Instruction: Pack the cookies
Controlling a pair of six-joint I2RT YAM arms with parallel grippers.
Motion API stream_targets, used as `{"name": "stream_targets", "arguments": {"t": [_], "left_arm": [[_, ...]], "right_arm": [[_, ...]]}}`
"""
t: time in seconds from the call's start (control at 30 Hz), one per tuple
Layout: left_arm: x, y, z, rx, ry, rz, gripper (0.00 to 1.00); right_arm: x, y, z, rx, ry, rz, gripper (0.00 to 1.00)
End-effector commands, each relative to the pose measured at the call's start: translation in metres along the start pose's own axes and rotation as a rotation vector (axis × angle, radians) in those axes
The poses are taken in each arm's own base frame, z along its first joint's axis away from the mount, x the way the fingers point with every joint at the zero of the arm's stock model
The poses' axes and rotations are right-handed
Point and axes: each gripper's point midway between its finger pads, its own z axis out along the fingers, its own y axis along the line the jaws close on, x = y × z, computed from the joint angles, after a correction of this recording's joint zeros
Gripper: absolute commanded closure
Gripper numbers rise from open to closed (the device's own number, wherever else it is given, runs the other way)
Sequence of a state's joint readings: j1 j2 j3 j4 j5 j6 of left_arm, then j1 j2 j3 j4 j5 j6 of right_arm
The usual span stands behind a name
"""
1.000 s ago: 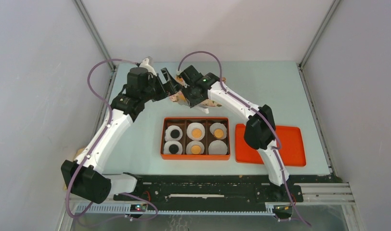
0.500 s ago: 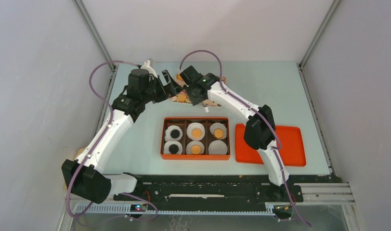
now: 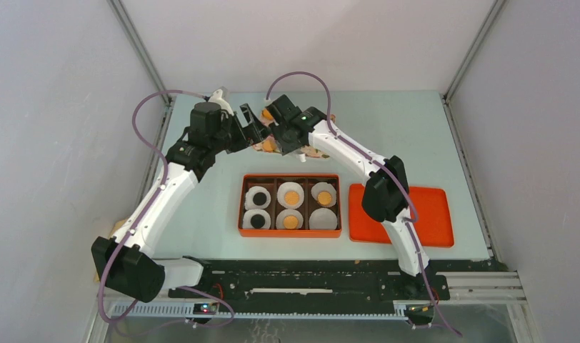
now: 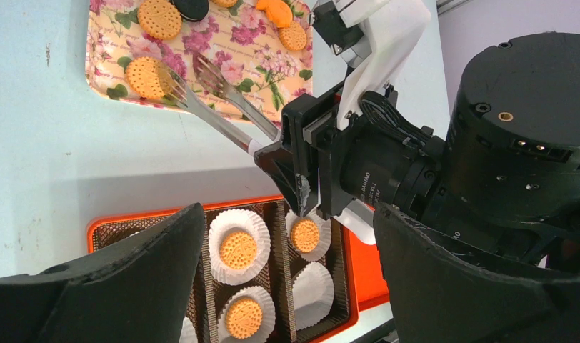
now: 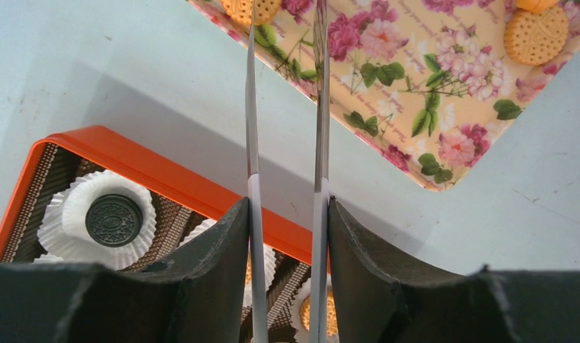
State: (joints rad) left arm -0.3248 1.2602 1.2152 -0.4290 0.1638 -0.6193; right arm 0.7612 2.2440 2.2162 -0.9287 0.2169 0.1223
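Steel tongs (image 4: 226,118), clamped in right gripper (image 5: 287,214), stand spread over floral tray (image 4: 273,64), one tip at a tan cookie (image 4: 146,77), nothing pinched; more cookies (image 4: 238,249) sit in orange box (image 4: 108,223); left gripper (image 4: 287,214) gapes, empty.

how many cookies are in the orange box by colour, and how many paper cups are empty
black cookies: 2
orange cookies: 3
empty paper cups: 1
total: 5 cookies packed, 1 cup to fill

The tongs' (image 5: 320,107) tips are running off the right wrist view. From above, the arms (image 3: 344,151) are hiding most of the tray (image 3: 314,152).
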Motion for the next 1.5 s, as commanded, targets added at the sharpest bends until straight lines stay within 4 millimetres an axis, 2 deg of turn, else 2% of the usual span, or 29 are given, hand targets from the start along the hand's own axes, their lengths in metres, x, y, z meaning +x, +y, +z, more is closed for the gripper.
{"name": "stream_targets", "arguments": {"t": [0.0,0.43,0.57,0.7,0.97,1.13,1.3,1.47], "left_arm": [[-0.003,-0.004,-0.004,0.025,-0.023,0.032,0.08],[-0.002,-0.002,0.0,0.023,-0.01,0.033,0.08],[-0.001,0.0,0.0,0.02,-0.007,0.032,0.08],[0.001,0.003,0.001,0.016,-0.003,0.03,0.08],[0.001,-0.001,0.001,0.036,0.003,0.019,0.08],[0.003,0.001,-0.001,0.038,0.007,0.011,0.08],[0.006,0.002,-0.001,0.039,0.014,0.003,0.08],[0.008,0.004,-0.003,0.039,0.013,0.0,0.08]], "right_arm": [[-0.036,0.01,-0.017,-0.055,-0.117,0.053,0.51],[-0.05,0.032,-0.002,-0.155,-0.135,0.115,0.46],[-0.041,0.02,0.012,-0.083,-0.09,0.138,0.46],[-0.029,0.018,0.018,-0.079,-0.054,0.139,0.46],[-0.025,0.012,0.003,-0.037,-0.061,0.105,0.46],[-0.017,0.018,-0.001,-0.066,-0.028,0.094,0.46],[-0.017,0.03,-0.014,-0.108,-0.029,0.082,0.46],[-0.01,0.035,-0.015,-0.116,-0.005,0.078,0.48]]}}
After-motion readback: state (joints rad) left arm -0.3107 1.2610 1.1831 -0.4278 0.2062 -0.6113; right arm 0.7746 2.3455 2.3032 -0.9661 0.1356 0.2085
